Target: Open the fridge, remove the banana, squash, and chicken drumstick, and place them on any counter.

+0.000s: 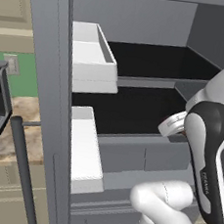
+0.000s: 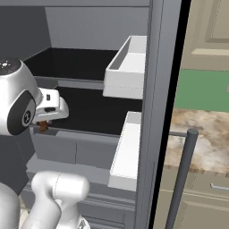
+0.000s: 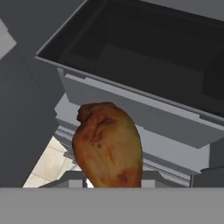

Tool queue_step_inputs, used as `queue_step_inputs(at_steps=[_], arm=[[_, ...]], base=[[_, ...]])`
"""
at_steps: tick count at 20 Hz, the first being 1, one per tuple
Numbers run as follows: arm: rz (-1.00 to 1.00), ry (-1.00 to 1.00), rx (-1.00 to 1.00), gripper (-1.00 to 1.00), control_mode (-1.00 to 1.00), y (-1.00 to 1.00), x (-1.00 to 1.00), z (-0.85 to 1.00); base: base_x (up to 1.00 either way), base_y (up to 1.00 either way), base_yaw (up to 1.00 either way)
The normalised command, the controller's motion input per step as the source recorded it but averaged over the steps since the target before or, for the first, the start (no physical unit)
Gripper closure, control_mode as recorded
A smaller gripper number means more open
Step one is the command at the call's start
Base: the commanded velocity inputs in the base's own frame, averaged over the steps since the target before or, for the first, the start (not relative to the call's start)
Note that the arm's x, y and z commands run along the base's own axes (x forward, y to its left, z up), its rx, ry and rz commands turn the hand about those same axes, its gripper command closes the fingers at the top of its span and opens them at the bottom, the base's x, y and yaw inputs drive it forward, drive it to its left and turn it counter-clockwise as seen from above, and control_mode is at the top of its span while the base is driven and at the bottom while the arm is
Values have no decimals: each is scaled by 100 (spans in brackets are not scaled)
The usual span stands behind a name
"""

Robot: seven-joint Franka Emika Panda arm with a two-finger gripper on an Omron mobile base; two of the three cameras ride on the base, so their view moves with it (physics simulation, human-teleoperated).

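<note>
In front of the open fridge (image 1: 133, 111), the gripper (image 2: 43, 126) is closed halfway around the chicken drumstick (image 3: 108, 146). It might slip out if the gripper bumps the shelf behind it.

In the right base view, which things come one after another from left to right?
Arm → drumstick → door bins → fridge door edge → handle → counter.
</note>
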Motion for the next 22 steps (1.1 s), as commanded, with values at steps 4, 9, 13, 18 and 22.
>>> queue_step_inputs(at_steps=[4, 9, 13, 18, 22], arm=[[0, 0, 0, 100, -100, 0, 0, 0], [0, 0, 0, 100, -100, 0, 0, 0], [0, 0, 0, 100, 100, 0, -2, 0], [0, 0, 0, 100, 100, 0, 0, 0], [0, 0, 0, 100, 100, 0, 0, 0]], base=[[0, 0, 0], [0, 0, 0], [-38, -8, -1], [-100, -47, -10], [-100, -54, -12]])
